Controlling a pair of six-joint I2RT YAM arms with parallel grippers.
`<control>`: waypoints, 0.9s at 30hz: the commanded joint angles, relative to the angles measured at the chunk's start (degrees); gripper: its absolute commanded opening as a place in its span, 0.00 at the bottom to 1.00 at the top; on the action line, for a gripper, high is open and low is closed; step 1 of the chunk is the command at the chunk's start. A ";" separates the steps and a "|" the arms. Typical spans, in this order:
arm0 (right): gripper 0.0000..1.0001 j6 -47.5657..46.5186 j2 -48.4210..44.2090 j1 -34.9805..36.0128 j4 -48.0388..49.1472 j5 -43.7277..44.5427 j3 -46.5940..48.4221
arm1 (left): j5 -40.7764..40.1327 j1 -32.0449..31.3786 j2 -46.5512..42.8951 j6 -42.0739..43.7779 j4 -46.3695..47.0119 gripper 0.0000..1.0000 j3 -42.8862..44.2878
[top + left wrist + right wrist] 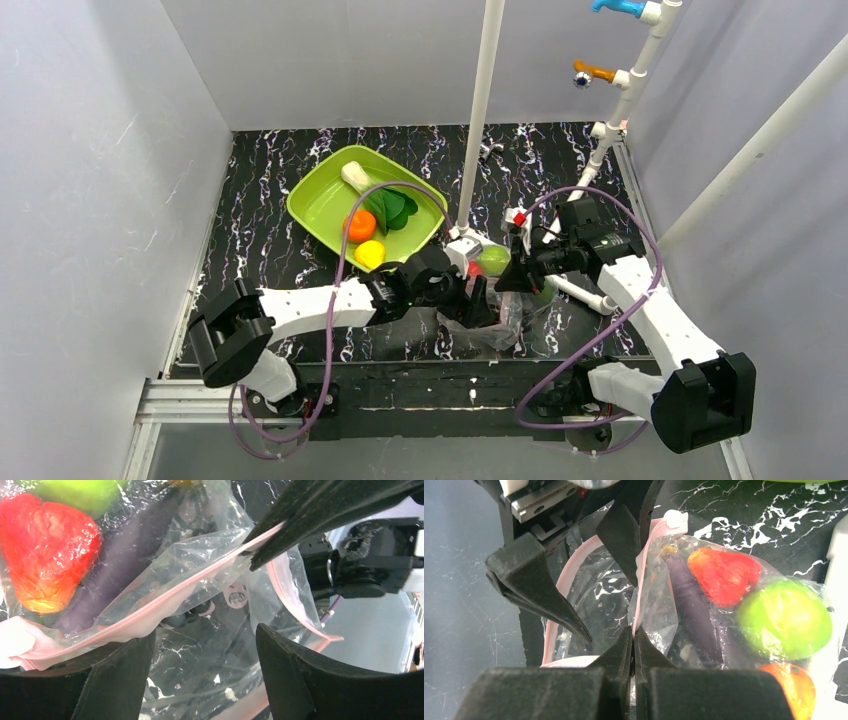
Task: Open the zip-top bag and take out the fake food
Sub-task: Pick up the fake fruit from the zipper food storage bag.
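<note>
- Black matte fingers [120, 680] of the left jaws, thick and wedge-shaped, fill the foot of the left wrist view; they stand well apart and clamp nothing; from the right wrist view one lip of the bag's mouth runs between them
- Right jaws are pressed together on the bag's pink strip; their tapered fingers [624, 655] meet tip to tip with the strip pinched between
- zip-top bag [654, 610]: clear, glossy, heavily crinkled film with a pinkish zip strip along the mouth; the mouth is parted, its two lips bowed away from each other; it sits toward the front middle of the bench [260, 250], between the two wrists and just beside the tray's near corner
- fake food inside the bag, smooth moulded plastic seen through the film: a lumpy red fruit [724, 575], a round green apple [784, 620], a long purple eggplant [694, 610] and an orange [789, 690] at the lower edge; all lie at the closed end, away from the mouth
- lime-green square tray [322, 205] on the black, white-veined bench holds another orange [361, 225], a yellow lemon [370, 253] and a white-stalked leafy green [390, 205]
- left arm [310, 305] reaches low and nearly level to the right; right arm [660, 310] bends inward from the right, its wrist pointing left at the bag
</note>
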 commanded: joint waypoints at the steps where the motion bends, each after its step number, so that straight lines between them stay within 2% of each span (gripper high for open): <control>1: 0.01 4.18 -0.93 -0.27 6.15 1.23 -1.61 | -7.25 -0.47 2.51 -0.47 2.26 0.70 -0.57; 8: 0.01 5.93 -0.69 -0.27 8.79 2.44 -2.60 | -10.39 -0.42 7.42 -2.69 4.57 0.71 -0.83; 18: 0.01 6.23 -0.07 -0.25 9.58 1.61 -2.93 | -7.32 -0.48 15.69 -7.85 8.11 0.71 2.17; 19: 0.01 6.28 -0.15 -0.23 9.73 1.56 -3.08 | -7.42 -0.47 16.16 -8.25 7.92 0.69 2.34; 24: 0.01 6.28 -0.20 -0.27 10.29 1.63 -3.48 | -7.30 -0.46 17.90 -9.90 7.19 0.48 2.42; 26: 0.01 6.28 -0.24 -0.27 10.29 1.66 -3.55 | -7.31 -0.41 17.69 -9.91 7.12 0.39 2.28; 27: 0.01 6.19 -0.39 -0.27 10.37 1.72 -3.68 | -7.37 -0.45 17.20 -9.81 6.99 0.32 2.25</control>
